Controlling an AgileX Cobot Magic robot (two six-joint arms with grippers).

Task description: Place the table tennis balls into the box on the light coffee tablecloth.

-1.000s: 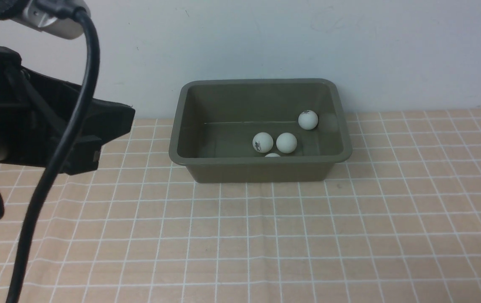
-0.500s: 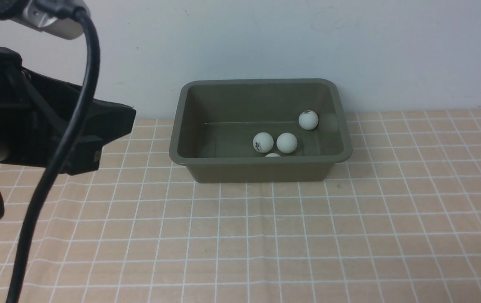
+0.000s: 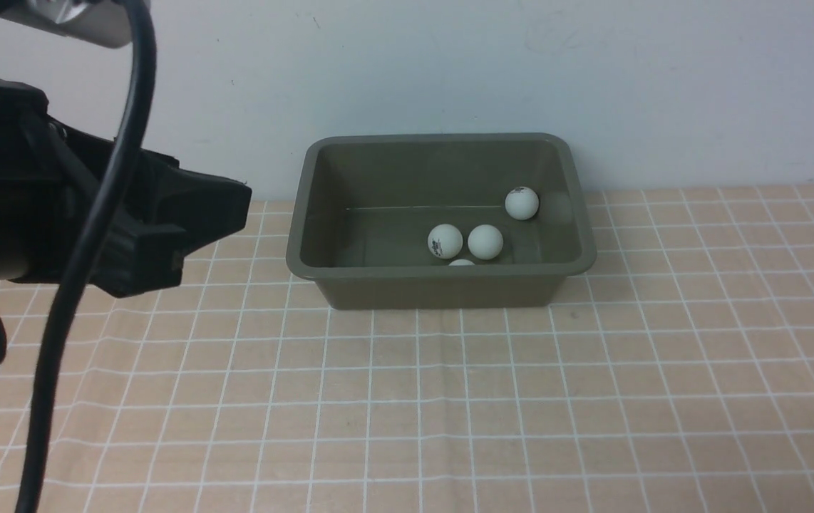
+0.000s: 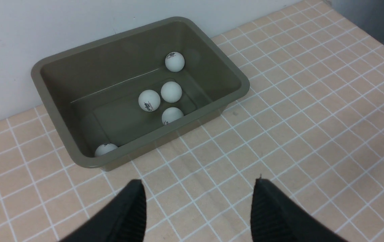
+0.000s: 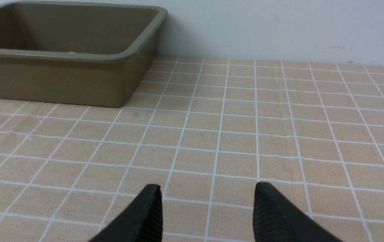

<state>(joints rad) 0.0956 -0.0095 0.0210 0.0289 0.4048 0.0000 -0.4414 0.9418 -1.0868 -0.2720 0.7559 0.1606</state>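
Note:
The olive-green box [image 3: 442, 271] stands on the light coffee tablecloth [image 3: 450, 399] against the back wall. Several white table tennis balls lie inside it: one [image 4: 175, 62] near the far wall, two side by side [image 4: 149, 99] [image 4: 171, 91], one [image 4: 172, 115] by the near wall and one [image 4: 105, 149] in a near corner. My left gripper [image 4: 198, 188] hovers open above the cloth in front of the box, with nothing between its fingers. My right gripper [image 5: 208, 191] is low over the cloth to the right of the box [image 5: 77, 57], its fingers apart and empty.
My left arm [image 3: 129, 221] and its black cable [image 3: 93, 249] fill the left side of the front view, raised beside the box. A pale wall [image 3: 592, 85] runs right behind the box. The cloth has slight creases near the front.
The left arm has shifted a little to the right, toward the box. The balls and the box have not moved.

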